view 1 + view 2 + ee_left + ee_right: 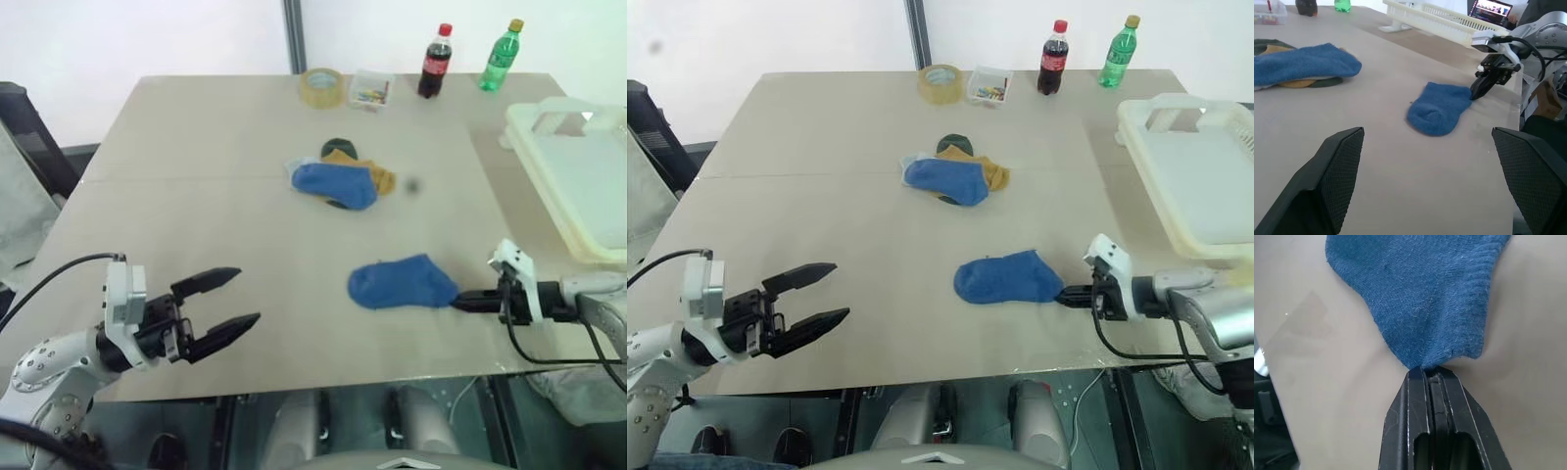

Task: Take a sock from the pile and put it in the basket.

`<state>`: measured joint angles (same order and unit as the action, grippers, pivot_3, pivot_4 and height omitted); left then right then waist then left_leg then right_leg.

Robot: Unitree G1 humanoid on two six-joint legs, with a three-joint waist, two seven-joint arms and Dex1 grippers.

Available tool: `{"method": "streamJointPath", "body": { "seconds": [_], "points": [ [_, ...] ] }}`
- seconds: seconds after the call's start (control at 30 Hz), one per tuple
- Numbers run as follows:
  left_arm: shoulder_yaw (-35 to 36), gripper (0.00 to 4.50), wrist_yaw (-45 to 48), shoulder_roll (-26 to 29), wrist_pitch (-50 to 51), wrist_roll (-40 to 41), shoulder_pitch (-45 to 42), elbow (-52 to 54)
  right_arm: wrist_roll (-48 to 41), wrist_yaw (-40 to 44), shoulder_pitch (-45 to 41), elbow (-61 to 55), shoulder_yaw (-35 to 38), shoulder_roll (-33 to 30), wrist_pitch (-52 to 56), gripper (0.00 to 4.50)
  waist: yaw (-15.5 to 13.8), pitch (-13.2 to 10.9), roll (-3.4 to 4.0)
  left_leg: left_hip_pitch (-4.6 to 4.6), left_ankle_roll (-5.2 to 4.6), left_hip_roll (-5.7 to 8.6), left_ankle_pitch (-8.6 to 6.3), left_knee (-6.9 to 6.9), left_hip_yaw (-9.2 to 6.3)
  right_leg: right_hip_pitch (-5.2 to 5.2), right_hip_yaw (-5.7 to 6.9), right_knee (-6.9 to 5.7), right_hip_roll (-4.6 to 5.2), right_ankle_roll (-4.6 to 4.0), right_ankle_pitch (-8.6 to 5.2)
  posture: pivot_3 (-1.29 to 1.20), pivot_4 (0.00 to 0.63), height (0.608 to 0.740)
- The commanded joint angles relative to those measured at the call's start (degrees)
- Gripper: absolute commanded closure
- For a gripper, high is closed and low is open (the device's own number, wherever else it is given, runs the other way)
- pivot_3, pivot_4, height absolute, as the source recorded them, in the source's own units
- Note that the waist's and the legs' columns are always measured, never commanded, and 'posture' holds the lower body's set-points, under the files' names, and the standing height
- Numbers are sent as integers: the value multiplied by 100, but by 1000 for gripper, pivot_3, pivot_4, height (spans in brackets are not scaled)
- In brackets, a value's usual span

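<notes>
The right pincer (460,300) pinches the edge of the blue sock (402,283), which lies flat on the counter (196,196) just in front of its tips, but that pincer is starting to open, while the left pincer (230,304) waits spread.

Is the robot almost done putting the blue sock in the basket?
About halfway. Done: one blue sock lies apart from the pile, near the table's front edge. In hand: the right gripper is shut on the sock's edge, with the sock flat on the table. Left: lifting it into the basket. The left gripper is open, holding nothing.
</notes>
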<state>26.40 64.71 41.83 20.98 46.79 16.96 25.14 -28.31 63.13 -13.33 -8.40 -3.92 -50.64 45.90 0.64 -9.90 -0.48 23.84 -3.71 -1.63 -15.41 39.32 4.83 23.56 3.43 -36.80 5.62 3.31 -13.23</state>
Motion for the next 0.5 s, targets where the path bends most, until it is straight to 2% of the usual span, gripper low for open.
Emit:
{"method": "streamJointPath", "body": {
  "seconds": [0.03,0.07,0.1,0.17,0.3,0.37,0.5],
  "points": [
    [42,0,53,68,0,15,3,34,-7,-25,33,-47,51,6,-9,3493,4,3,-4,0,0,0,0,0,2,0,-2,0,0,0,0,0,150,735],
    [45,0,55,67,1,15,11,39,-23,-3,87,-89,82,-25,-7,3253,6,5,-8,0,0,0,0,0,3,0,-3,0,0,0,0,0,150,735],
    [48,0,67,69,-1,12,29,45,-1,-8,153,-140,120,-73,-38,2669,4,10,-16,0,0,-1,0,0,3,0,-3,0,0,0,0,0,150,735],
    [48,0,93,73,-2,11,58,52,19,-26,262,-195,256,-216,-54,1780,3,14,-22,-5,-1,-2,-1,1,2,-1,-2,0,2,-1,0,0,150,735],
    [48,0,135,86,21,33,65,43,23,80,421,-226,519,-580,-215,1780,-37,14,-21,-5,-8,4,-7,4,5,0,0,0,20,-4,1,0,150,735],
    [54,0,163,98,27,48,51,14,258,-162,257,-68,598,-646,-434,1780,-43,14,-21,-2,-3,7,-4,4,5,2,2,2,26,-5,1,0,150,735],
    [48,0,165,89,-7,35,-98,-74,293,-1021,-778,293,719,-29,-158,1780,17,11,-15,1,-2,6,-3,3,13,4,-5,0,24,-8,3,0,150,735]
  ]
}}
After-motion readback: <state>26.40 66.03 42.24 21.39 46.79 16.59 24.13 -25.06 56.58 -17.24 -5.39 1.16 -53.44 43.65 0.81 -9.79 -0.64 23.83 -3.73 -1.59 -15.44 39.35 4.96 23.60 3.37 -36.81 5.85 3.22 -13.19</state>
